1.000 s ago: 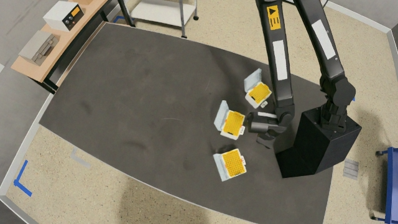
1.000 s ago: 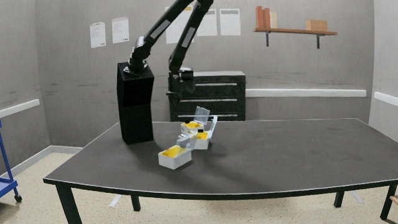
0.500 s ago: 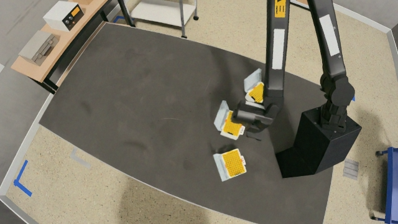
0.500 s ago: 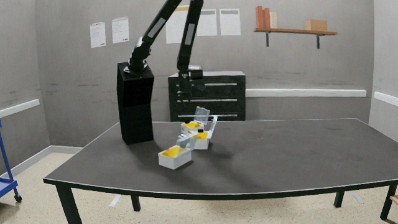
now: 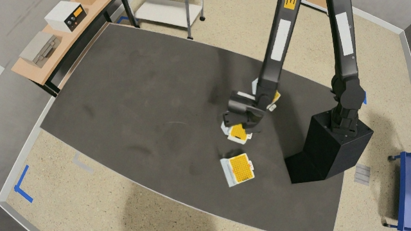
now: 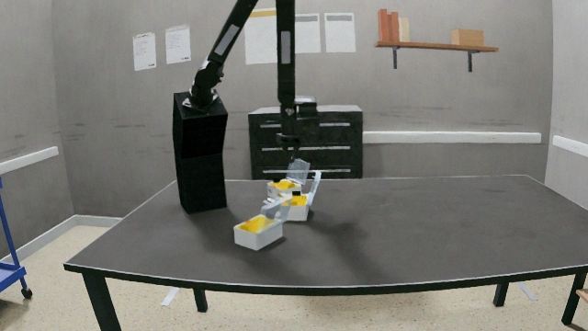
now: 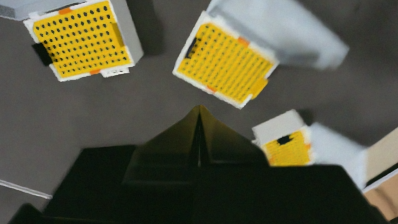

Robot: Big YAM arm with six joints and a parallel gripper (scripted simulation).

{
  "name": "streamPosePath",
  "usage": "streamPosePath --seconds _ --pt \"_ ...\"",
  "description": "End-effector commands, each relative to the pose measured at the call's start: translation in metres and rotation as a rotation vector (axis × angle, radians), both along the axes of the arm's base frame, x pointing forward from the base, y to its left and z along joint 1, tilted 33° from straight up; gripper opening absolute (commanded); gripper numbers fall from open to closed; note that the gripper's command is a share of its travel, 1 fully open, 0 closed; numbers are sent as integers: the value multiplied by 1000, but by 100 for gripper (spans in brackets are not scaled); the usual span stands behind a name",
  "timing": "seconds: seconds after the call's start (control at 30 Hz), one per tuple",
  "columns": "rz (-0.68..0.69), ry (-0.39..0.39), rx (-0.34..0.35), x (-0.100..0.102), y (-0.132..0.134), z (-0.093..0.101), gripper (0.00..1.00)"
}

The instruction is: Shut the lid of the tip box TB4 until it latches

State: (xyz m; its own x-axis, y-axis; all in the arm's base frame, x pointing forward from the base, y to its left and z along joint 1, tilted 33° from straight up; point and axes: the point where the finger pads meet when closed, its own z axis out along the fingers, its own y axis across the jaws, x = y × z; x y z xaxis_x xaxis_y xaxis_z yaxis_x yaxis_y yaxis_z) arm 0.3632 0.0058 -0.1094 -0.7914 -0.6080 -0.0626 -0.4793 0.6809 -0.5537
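Note:
Three white tip boxes with yellow tip racks stand on the dark bench, all with lids open. One is nearest the front edge [image 5: 238, 169] [image 6: 258, 232]. One is in the middle [image 5: 238, 133] [image 6: 298, 205]. One is at the back, partly hidden by the arm [image 5: 273, 97] [image 6: 283, 185]. I cannot read their labels, so I cannot tell which is TB4. My gripper [image 5: 237, 122] [image 6: 289, 152] hangs above the middle box, shut and empty, touching nothing. In the wrist view the shut fingertips [image 7: 200, 109] point between three boxes [image 7: 82, 40] [image 7: 225, 66] [image 7: 287, 146].
The arm's black base pedestal [image 5: 327, 145] [image 6: 200, 152] stands on the bench beside the boxes. A blue cart [image 5: 404, 189] is off the bench to one side. A side table with instruments [image 5: 54, 29] stands beyond the far corner.

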Motion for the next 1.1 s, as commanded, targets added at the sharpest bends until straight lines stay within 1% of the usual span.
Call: streamPosePath --seconds 0.0,0.07,0.13,0.23,0.3,0.37,0.5,0.63,0.7,0.8,0.97,1.07 --pt "158 93 -65 12 -7 8 0" --pt "214 134 -91 18 -9 7 0" --pt "214 134 -91 18 -9 7 0" --pt "297 157 -127 36 -10 20 0" --pt "353 184 -152 46 -10 24 0" --pt "409 223 -177 52 -12 24 0" --pt "519 267 -227 73 -13 36 0" --pt "632 333 -276 89 -15 40 0" --pt "632 333 -276 89 -15 40 0" --pt "718 386 -310 100 -17 40 0" --pt "857 451 -371 124 -19 51 0" --pt "857 442 -375 128 -19 57 0"
